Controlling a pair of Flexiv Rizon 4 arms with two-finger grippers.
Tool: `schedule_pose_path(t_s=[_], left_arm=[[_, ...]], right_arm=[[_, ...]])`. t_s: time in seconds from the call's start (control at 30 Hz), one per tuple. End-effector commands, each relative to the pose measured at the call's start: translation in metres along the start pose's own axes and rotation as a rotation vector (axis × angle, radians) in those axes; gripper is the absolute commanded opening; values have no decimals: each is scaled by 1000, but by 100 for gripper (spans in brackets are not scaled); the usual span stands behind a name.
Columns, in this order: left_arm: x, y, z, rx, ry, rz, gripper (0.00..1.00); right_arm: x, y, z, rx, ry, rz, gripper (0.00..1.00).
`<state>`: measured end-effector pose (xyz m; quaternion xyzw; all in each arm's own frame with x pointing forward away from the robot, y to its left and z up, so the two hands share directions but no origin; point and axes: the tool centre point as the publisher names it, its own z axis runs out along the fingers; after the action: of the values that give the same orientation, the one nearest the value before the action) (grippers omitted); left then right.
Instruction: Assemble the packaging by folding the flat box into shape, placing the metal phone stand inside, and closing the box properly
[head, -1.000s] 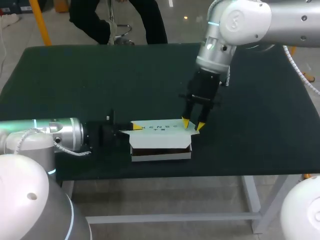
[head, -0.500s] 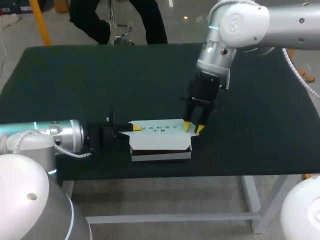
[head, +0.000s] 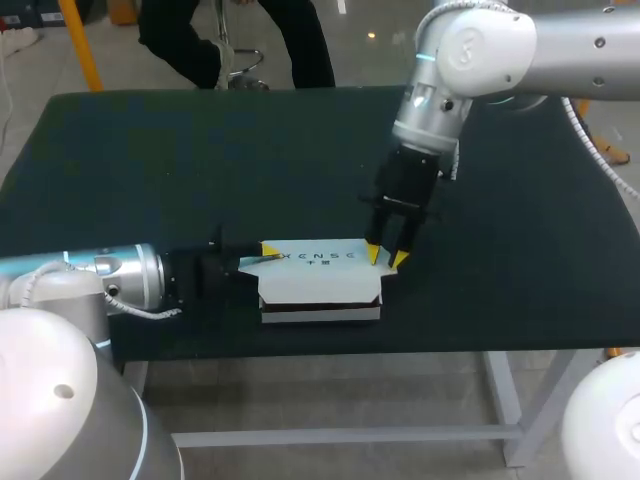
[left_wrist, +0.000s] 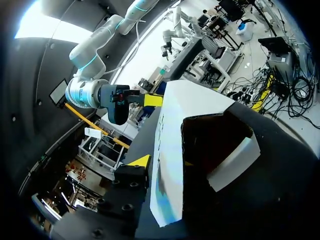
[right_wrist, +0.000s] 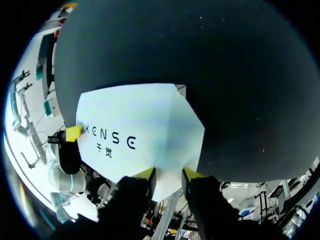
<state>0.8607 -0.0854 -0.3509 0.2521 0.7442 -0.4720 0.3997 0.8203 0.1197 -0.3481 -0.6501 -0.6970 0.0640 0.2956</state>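
Left gripper is opening; box (head: 320, 282) hides whether left hand (head: 268, 252) or right hand (head: 386, 258) grips it.

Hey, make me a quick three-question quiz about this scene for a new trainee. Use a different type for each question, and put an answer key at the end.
1. True or false: a metal phone stand lies out on the dark table beside the white cardboard box with a printed lid.
2. Multiple choice: whose gripper is at the box's right end? A) my left arm's B) my right arm's C) neither
3. Short answer: on which side does the box show a dark gap under its lid?
Key:
1. False. No stand shows on the table.
2. B. The right gripper is there, and the left gripper is at the left end.
3. The front side, facing the robot.
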Motion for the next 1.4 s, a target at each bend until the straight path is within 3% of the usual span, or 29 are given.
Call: schedule_pose_path(t_s=[0.03,0.27,0.57,0.63,0.67,0.77,0.83,1.03,1.07,1.3,1.37,1.4], left_arm=[[-1,-1,-7,2,-12,0,31],[-4,-2,-21,-13,-23,-14,36],[-2,-3,-50,-73,8,-40,50],[-3,-4,-59,-72,20,-56,59],[-4,-5,-63,-80,27,-64,71],[-7,-8,-77,-103,67,-89,91],[-11,-11,-85,-103,103,-121,100],[-29,-22,-113,-105,231,-251,100],[-32,-24,-117,-138,214,-250,100],[-56,-34,-134,-249,408,-484,100],[-62,-32,-132,-355,423,-533,100],[-65,-29,-130,-479,381,-532,100]], right_arm=[[0,3,-1,10,0,0,38],[-1,5,-1,11,2,2,38],[-1,5,-1,6,8,-4,39],[-1,5,-1,6,9,-6,39],[-1,5,0,7,9,-7,39],[-1,5,0,7,10,-10,38],[-1,5,0,7,12,-11,38],[-2,5,1,2,18,-15,39],[-2,5,1,1,18,-15,39],[-2,5,2,-7,22,-19,39],[-2,5,2,-8,23,-21,39],[-2,5,2,-8,23,-21,39]])
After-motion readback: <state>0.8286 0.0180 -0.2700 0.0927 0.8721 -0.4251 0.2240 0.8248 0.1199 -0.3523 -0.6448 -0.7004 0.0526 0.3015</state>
